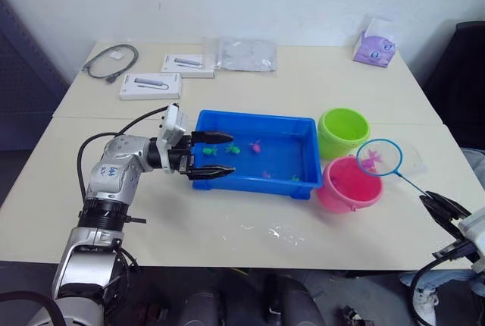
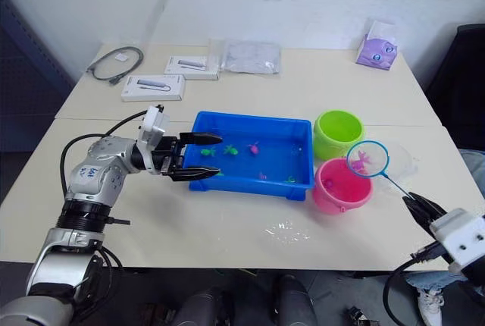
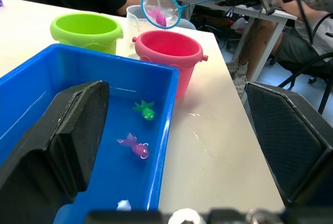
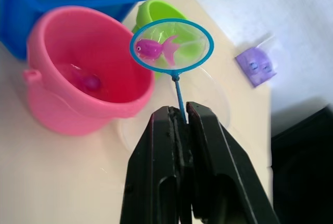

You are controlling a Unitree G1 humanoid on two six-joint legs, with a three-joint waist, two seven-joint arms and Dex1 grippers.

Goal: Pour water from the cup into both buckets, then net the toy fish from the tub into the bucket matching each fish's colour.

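We are netting fish. Right gripper [image 4: 179,125] pinching net [image 4: 171,45] handle; pink fish [image 4: 154,48] lying in hoop, hovering at pink bucket [image 4: 83,78] rim. Left gripper [image 1: 214,153] gaping wide, straddling tub [image 1: 303,124] wall. Next, we judge: tipping net over pink bucket.

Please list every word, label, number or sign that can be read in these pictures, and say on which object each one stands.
None can be read with certainty.
Blue marks on the left arm: too blurred to read.
Two white boxes: a product picture, no legible text.
Purple tissue pack: printed pattern, too small to read.
Pink bucket, green bucket, tub, net: no text visible.
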